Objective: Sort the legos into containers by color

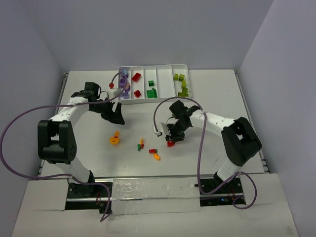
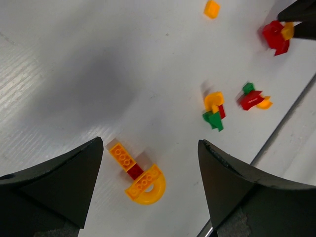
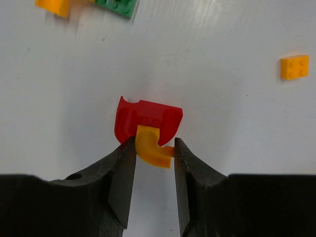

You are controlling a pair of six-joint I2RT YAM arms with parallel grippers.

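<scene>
Pinching right gripper (image 3: 154, 143): jaws closed on small curved orange plastic lego (image 3: 148, 149) attached to red plastic brick (image 3: 148, 116), near centre, likely to split the colours.
Left gripper (image 2: 150, 143): wide open, empty, above orange arch lego (image 2: 145, 185).

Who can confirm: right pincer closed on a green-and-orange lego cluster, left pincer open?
Not green. The right wrist view shows the right pincer closed on a red-and-orange lego cluster. The left pincer is open, as said.
</scene>
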